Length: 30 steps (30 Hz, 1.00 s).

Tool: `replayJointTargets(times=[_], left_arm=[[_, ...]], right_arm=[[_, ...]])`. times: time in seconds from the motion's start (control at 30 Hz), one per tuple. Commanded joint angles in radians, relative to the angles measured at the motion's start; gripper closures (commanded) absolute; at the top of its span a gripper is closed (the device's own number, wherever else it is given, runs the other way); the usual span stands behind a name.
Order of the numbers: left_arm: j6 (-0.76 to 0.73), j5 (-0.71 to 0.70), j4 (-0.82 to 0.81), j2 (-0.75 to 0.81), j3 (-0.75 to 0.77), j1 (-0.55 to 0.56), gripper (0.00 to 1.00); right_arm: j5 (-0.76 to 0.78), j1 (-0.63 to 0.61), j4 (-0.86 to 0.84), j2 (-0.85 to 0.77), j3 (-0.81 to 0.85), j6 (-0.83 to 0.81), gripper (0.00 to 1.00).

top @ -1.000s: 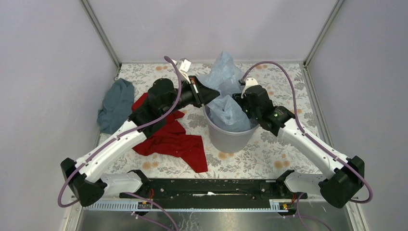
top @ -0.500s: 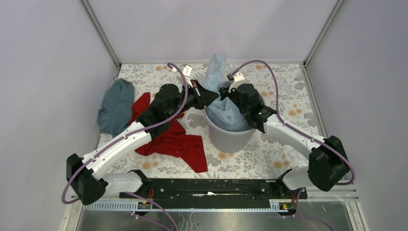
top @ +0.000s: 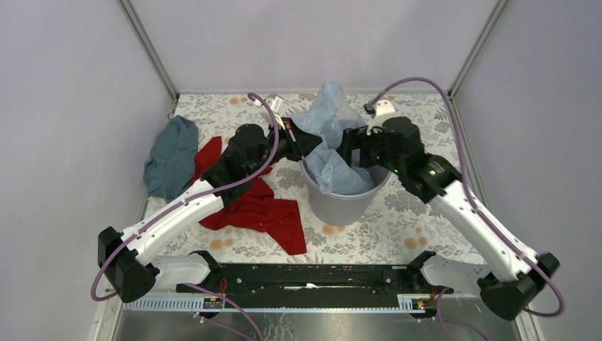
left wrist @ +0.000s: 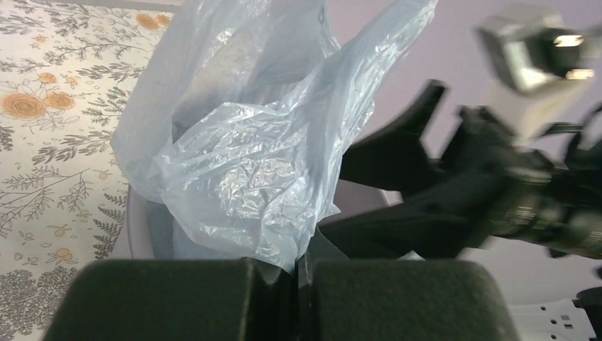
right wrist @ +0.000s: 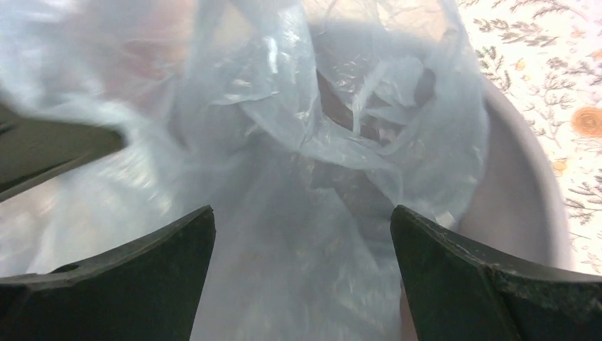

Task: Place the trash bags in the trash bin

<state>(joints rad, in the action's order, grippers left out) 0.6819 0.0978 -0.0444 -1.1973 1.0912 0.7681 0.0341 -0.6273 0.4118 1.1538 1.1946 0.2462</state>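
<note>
The pale blue trash bag hangs partly inside the grey trash bin and rises above its far rim. It also shows in the left wrist view and the right wrist view. My left gripper is at the bin's left rim, shut on an edge of the bag. My right gripper is over the bin's right side, open, its fingers wide apart above the film. The bin wall shows in the right wrist view.
A red cloth lies left of the bin under my left arm. A teal-grey cloth lies at the far left by the wall. The enclosure walls close in the floral table on three sides.
My right arm has moved up, its gripper now over the bin's right side. The bag's top stands about as tall as before. My left gripper has stayed at the rim.
</note>
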Motion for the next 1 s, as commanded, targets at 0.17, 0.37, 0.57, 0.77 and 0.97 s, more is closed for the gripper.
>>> replayJointTargets(times=[0.17, 0.37, 0.57, 0.77, 0.97], left_arm=[[-0.041, -0.06, 0.006, 0.032, 0.035, -0.002, 1.0], [-0.024, -0.049, -0.001, 0.02, 0.047, -0.002, 1.0], [0.018, -0.002, -0.036, -0.005, 0.061, -0.001, 1.0], [0.092, 0.042, -0.098, 0.001, 0.005, -0.002, 1.0], [0.142, 0.069, -0.16, 0.006, -0.051, -0.002, 1.0]], right_arm=[[-0.097, 0.003, 0.27, -0.12, 0.18, -0.006, 0.0], [-0.563, 0.001, 0.208, -0.126, 0.159, 0.009, 0.16], [-0.386, 0.0, 0.002, -0.14, -0.031, 0.078, 0.5], [-0.041, 0.001, -0.243, -0.049, -0.171, 0.081, 0.65], [-0.162, 0.001, -0.304, 0.103, -0.173, 0.143, 0.6]])
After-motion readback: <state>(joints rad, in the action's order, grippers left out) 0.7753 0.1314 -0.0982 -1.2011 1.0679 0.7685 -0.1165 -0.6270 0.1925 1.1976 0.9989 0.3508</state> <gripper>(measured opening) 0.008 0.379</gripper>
